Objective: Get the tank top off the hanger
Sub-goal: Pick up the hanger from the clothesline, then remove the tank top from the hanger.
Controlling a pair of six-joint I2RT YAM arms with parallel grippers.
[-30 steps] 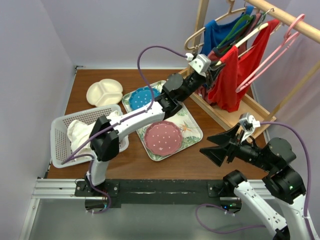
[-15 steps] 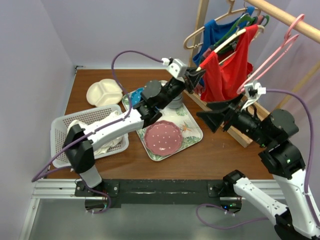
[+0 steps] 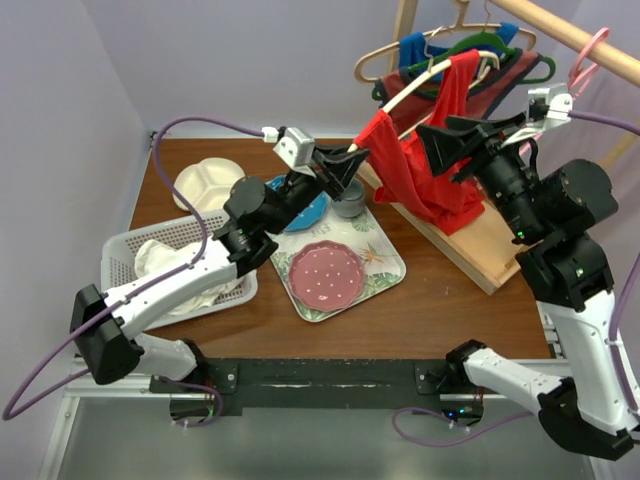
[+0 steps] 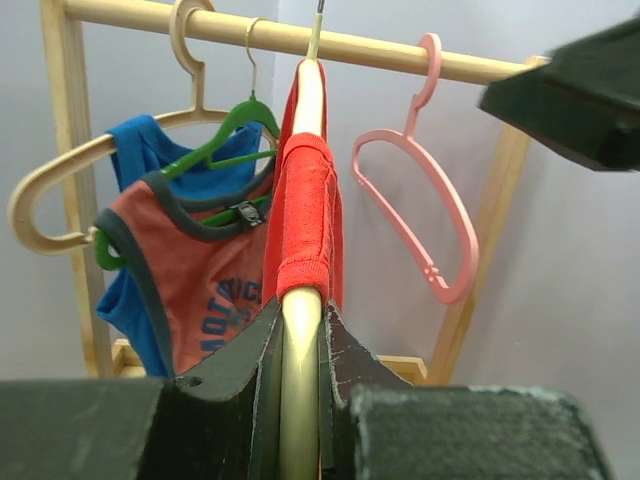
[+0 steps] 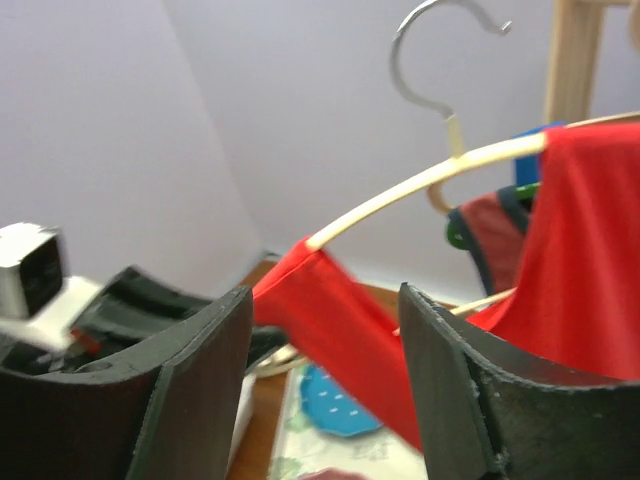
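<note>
Above the middle of the tabletop (image 3: 420,310), over the floral tray (image 3: 378,248), the left gripper (image 3: 350,160) is clamped tight on the low tip of the cream hanger (image 3: 425,80). Just beyond it the right gripper (image 3: 445,150) gapes wide beside the red tank top (image 3: 430,180) and holds nothing. The tank top drapes from the hanger toward the far right corner. One strap bunches right above the left gripper's pinch, so a tug may snag there, twist the hanger loose, or drag it into the neighbouring tank tops (image 4: 190,290) under the wooden rail (image 3: 560,30). The hook is off that rail.

Top cam overhead; wrist cams close, both see hanger (image 4: 300,360).
</note>
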